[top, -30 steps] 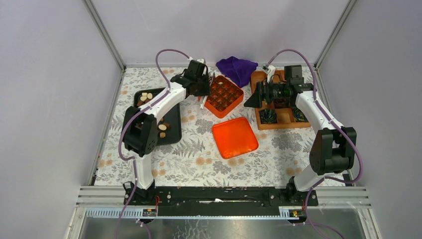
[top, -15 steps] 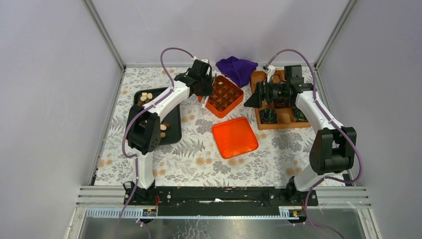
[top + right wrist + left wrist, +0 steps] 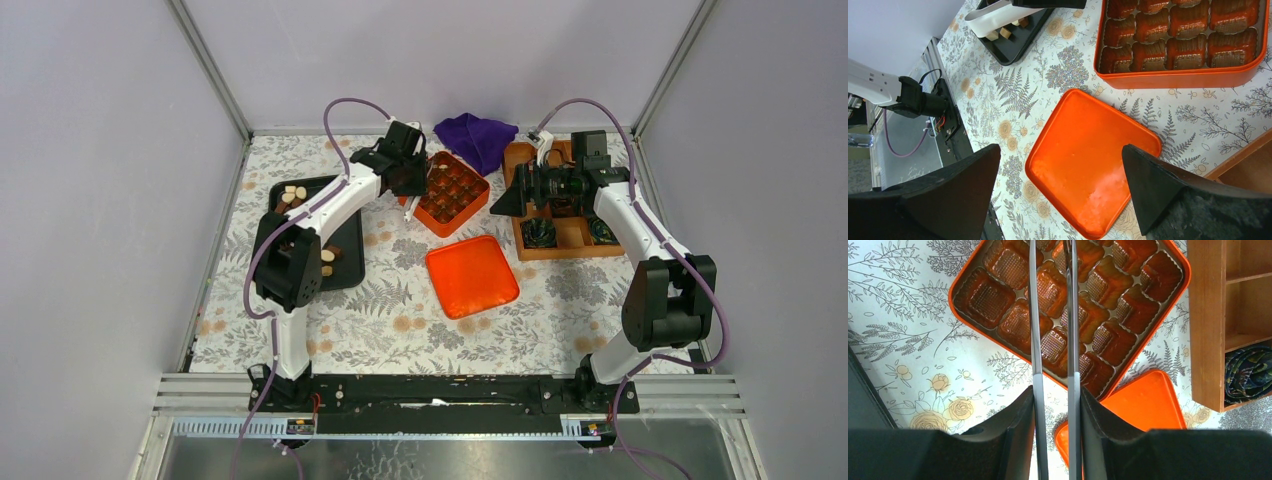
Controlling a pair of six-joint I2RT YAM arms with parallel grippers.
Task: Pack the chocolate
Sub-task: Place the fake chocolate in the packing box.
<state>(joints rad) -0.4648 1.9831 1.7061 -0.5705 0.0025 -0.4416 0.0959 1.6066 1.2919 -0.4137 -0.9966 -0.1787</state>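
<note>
Chocolate (image 3: 293,193) (axis too small to tell) sits on black tray (image 3: 348,250); left jaws clamp tweezers (image 3: 1036,330), right jaws wide.

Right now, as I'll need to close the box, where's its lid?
In the top view the orange lid lies flat mid-table, just on the near side of the orange box, between the black tray and the wooden organizer.

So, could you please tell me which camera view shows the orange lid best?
The right wrist view: the orange lid lies large and nearly whole, its rim and inner face clear. The top external view shows the orange lid whole but small. The left wrist view catches only one end of the lid, partly behind the tweezers.
</note>
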